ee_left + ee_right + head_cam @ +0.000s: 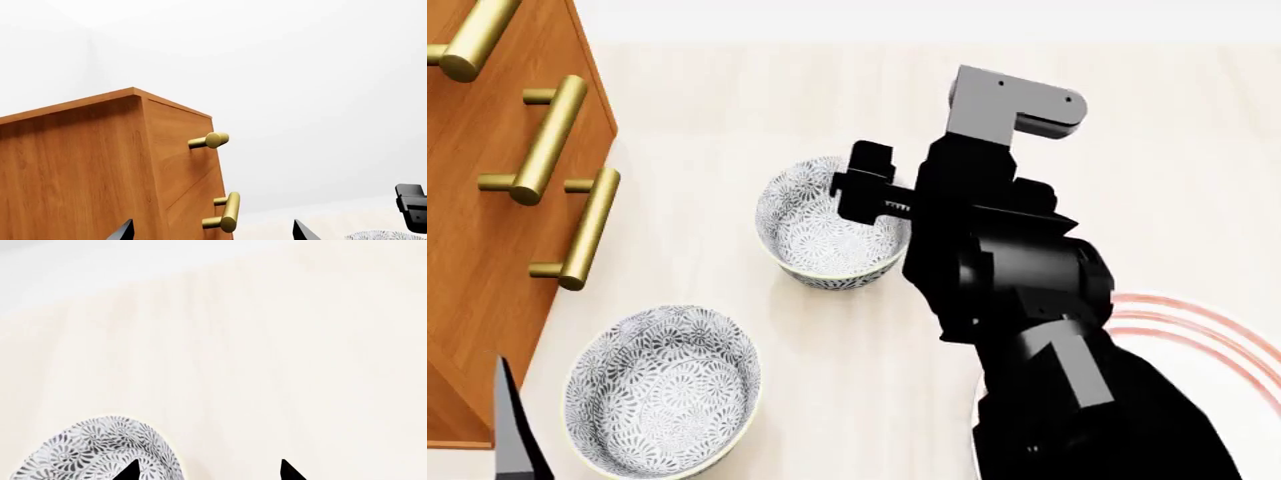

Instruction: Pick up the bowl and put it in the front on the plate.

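Right arm over the far bowl, plate half hidden beneath it.
At the frame's lower left a near bowl sits by the wooden cabinet; lower right, the plate peeks from under the right arm. Mid-frame, the bowl rests on the tabletop, the right gripper released with one tip over its rim. The left gripper is also spread open.
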Tool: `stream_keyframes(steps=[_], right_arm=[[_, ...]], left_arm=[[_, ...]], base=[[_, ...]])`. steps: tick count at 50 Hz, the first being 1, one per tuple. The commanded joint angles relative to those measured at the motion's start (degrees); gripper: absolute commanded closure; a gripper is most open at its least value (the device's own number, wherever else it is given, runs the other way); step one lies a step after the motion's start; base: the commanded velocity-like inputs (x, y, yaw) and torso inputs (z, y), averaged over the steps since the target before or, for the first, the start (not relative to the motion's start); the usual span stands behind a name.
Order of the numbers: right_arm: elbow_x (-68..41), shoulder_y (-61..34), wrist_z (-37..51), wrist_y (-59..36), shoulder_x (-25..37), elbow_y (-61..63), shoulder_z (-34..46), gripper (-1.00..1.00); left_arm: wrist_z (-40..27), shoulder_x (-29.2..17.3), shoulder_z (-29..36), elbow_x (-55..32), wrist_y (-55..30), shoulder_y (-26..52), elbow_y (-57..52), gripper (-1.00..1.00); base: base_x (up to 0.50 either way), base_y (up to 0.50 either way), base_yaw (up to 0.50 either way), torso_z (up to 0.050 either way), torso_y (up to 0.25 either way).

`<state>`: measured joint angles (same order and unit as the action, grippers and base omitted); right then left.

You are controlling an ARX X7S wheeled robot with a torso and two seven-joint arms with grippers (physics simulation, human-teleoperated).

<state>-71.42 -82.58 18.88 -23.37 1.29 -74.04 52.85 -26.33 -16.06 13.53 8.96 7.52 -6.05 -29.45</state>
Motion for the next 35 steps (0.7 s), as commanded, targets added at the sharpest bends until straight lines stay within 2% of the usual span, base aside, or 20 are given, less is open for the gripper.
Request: stream_keyframes(steps=[1,27,35], right_arm=[[0.37,0.60,-1.08,-0.29,-1.27,-0.90,-1.67,-1.00],[-10.23,2.08,-0.47,0.62,-1.26,-0.92,6.13,-1.00],[-11.94,2.29,0.07,-0.12,-1.21,-0.93,4.33,-1.00]], left_arm=[[0.99,0.73,-0.65,1.36,0.65,-0.17,-0.09,-1.00],[0.94,0.09,0.27,1.18,-0.02,0.20,0.43,-1.00],[0.97,-0.04,0.64,1.24,-0.46,0.28,0.24,-1.00]], base=[[0.00,0.00,0.00,0.000,0.000],[0.00,0.00,0.00,0.000,0.000],[0.00,0.00,0.00,0.000,0.000]])
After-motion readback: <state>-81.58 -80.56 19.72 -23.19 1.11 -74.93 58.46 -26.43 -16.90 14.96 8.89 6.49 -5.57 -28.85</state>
